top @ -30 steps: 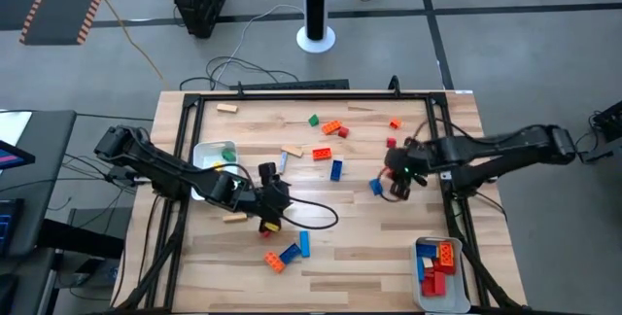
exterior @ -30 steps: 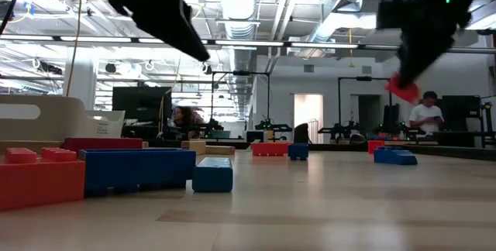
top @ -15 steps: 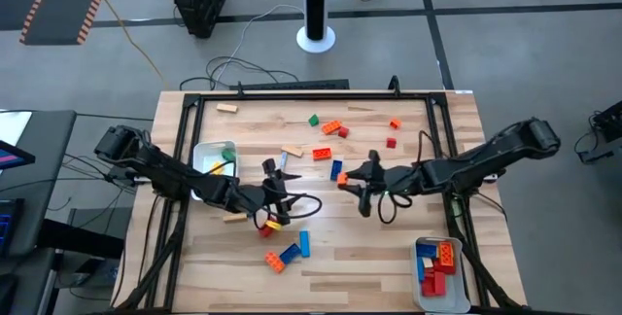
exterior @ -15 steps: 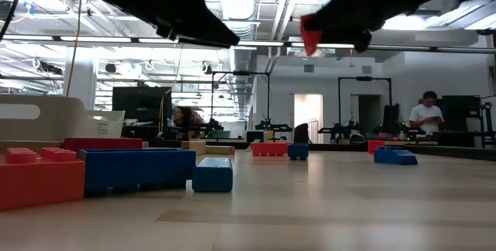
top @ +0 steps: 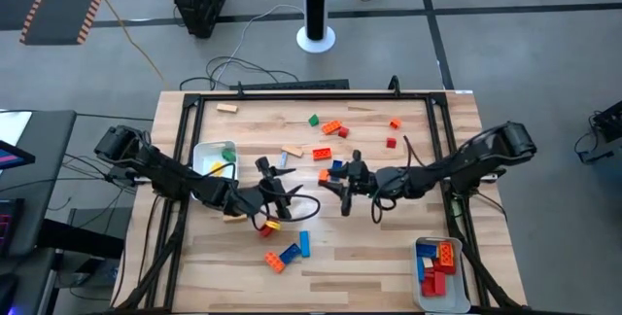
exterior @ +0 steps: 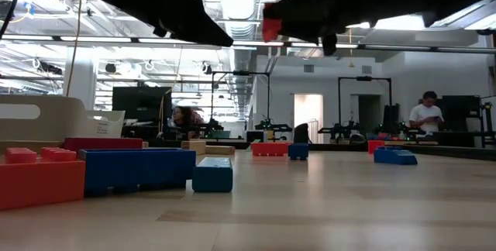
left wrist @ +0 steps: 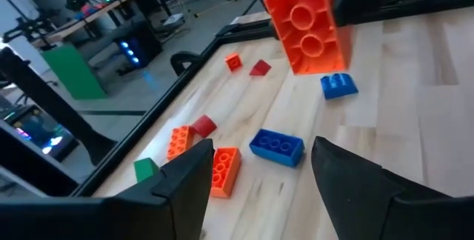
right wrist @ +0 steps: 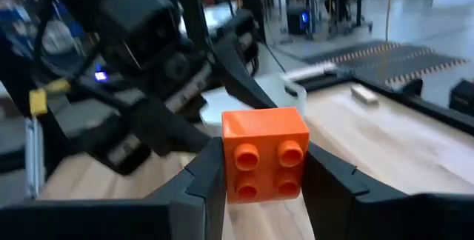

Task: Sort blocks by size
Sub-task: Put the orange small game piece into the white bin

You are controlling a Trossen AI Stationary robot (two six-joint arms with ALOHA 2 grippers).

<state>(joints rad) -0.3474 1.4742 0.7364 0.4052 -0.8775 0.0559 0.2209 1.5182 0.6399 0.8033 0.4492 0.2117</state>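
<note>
- Orange four-stud brick (right wrist: 265,153) sits clenched between my right gripper (top: 328,175) fingers, raised over mid-table.
- Left gripper (top: 277,191) faces it with jaws apart, empty, just beside (a handover, I judge).
- Next: bring the brick between those fingers, close them, then release mine.
- White tray (top: 206,150) lies behind the left gripper.

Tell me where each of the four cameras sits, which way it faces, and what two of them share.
High view: above the table, straight down; both arms show, the left gripper facing the right gripper mid-table.
Low view: table-top height, level across into the room; arms overhead, blue block close by.
Left wrist view: past its open fingers toward the far gripper.
Right wrist view: along its fingers, shut on the orange block, toward the left arm.
Shared: both wrist views show that orange block.
</note>
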